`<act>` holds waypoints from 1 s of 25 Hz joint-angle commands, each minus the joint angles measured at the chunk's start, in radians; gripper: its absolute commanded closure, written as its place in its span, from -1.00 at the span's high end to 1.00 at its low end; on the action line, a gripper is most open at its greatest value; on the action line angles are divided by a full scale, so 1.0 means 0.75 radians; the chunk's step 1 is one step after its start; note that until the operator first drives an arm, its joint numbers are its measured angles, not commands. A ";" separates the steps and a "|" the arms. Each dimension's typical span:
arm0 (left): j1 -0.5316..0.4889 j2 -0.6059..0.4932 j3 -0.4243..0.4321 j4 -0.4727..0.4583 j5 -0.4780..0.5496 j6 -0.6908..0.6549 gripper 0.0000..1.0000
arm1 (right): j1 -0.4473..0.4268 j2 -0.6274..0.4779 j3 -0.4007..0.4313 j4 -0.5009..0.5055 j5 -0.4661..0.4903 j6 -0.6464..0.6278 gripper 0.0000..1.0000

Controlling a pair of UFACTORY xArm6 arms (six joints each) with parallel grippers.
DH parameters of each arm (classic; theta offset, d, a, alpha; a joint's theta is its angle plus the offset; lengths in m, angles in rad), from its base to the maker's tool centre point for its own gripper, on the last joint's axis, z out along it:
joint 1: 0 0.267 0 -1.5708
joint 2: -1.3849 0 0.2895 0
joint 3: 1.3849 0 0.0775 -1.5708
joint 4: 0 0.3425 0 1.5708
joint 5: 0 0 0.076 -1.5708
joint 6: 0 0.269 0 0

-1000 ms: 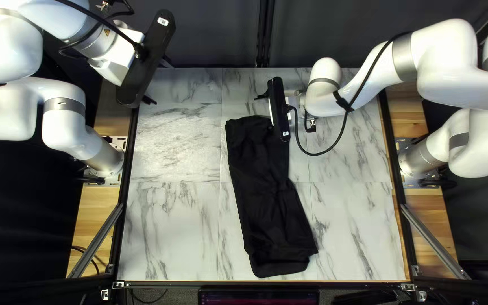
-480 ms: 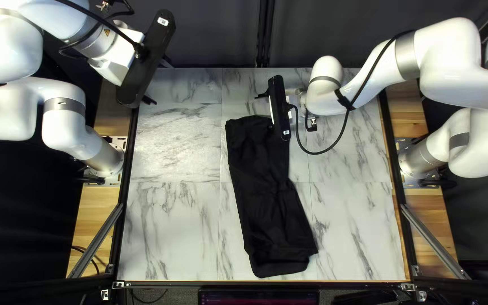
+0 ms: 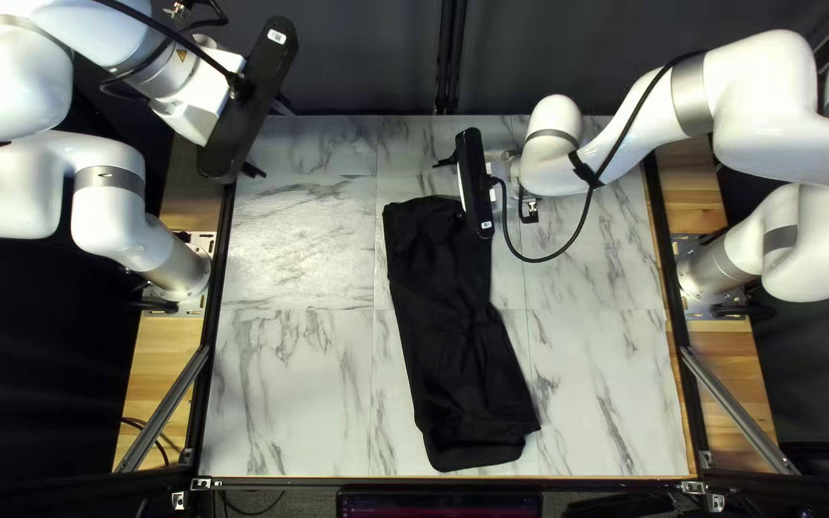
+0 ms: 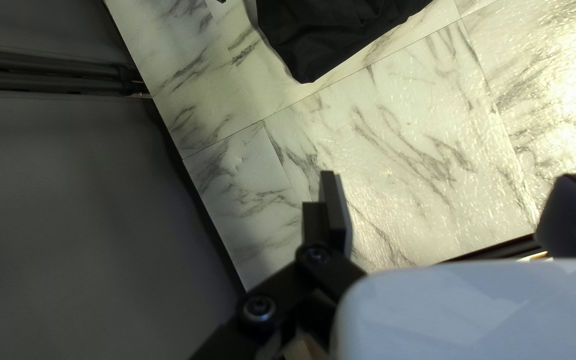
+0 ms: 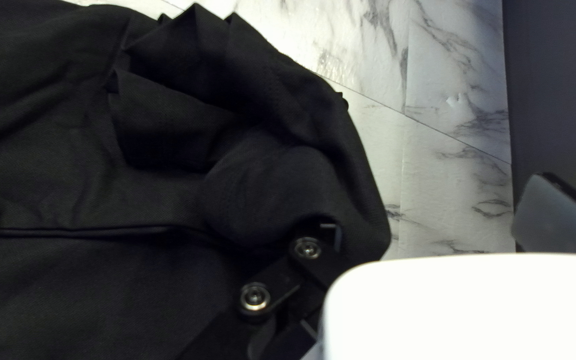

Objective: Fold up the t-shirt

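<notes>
One long, rumpled black t-shirt (image 3: 458, 369) lies on marble-veined tiles (image 3: 290, 384)

Dark curtain (image 3: 367, 58), far side. Table (image 3: 290, 384), grey-veined white marble-look top, bright glare at left. Wooden boards (image 3: 736, 369), left and right. Screen (image 3: 439, 506), near edge.

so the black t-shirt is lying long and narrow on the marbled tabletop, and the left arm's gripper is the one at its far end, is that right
Not quite: the arm is wrong. The top left view shows the right arm's gripper at the far end of the black t-shirt, which does lie long and narrow on the marbled tabletop.
</notes>
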 commanded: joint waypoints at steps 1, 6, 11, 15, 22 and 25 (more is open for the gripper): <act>0.000 0.000 0.000 0.000 0.000 0.000 1.00 | -0.012 -0.008 0.013 0.034 0.004 -0.040 1.00; 0.000 0.000 0.000 0.000 0.000 0.000 1.00 | -0.068 -0.024 -0.004 0.652 -0.134 -0.654 1.00; 0.000 0.000 0.000 0.000 0.000 0.000 1.00 | -0.080 -0.154 0.150 1.518 -0.123 -1.519 1.00; 0.000 0.000 0.000 0.000 0.000 0.000 1.00 | -0.054 -0.180 0.161 1.558 -0.096 -1.553 1.00; 0.000 0.000 0.000 0.000 0.000 0.000 1.00 | -0.041 -0.106 0.105 1.286 -0.076 -1.273 1.00; 0.000 0.000 0.000 0.000 0.000 0.000 1.00 | 0.008 -0.169 0.185 1.444 -0.027 -1.421 1.00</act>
